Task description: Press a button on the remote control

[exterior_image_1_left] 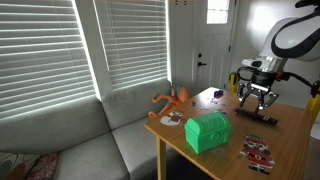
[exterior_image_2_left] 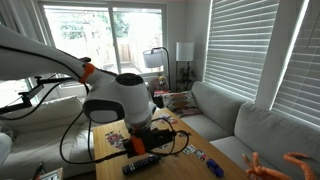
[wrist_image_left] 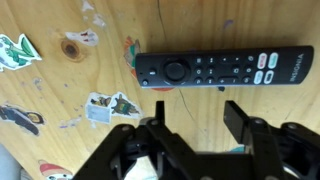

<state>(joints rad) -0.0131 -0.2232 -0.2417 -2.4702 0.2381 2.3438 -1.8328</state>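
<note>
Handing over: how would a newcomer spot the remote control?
On the wooden table by the grey sofa, look past the green box to under the gripper. The remote control lies flat there: a slim black bar with a ring pad and button rows, unlike the colourful stickers around it.

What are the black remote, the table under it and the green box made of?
The remote control looks like matte black plastic: its shell is smooth and dull, with no shine. The table looks like light wood, slightly glossy, with grain lines showing; it could be veneer. The green box is plain to see, and its even colour suggests plastic or paint.
</note>
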